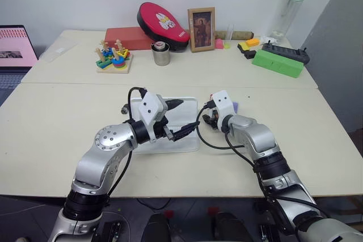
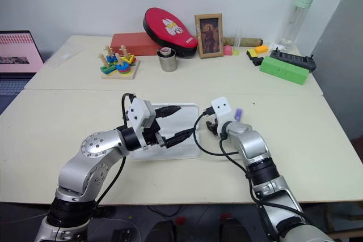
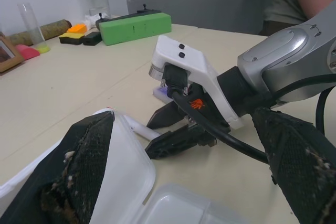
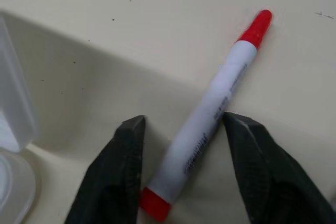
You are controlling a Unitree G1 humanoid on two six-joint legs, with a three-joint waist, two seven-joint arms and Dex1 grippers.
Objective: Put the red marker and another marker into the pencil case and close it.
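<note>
Left eye view: left claw (image 1: pixel 177 118) spread wide over the open pencil case (image 1: pixel 184 140); beside it, on the bench (image 1: pixel 68 111), right claw (image 4: pixel 181 169) straddles the red marker (image 4: pixel 215 114), fingers partly closed. Square the fingers across the barrel before pinching and lifting.

Silver metal arms with black joints, white blocky wrist housings, looping black cables — gritty black-fingered right gripper (image 4: pixel 181 153).

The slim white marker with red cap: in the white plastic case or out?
Out. The slim white marker with red cap lies on the tabletop between two black fingers.
</note>
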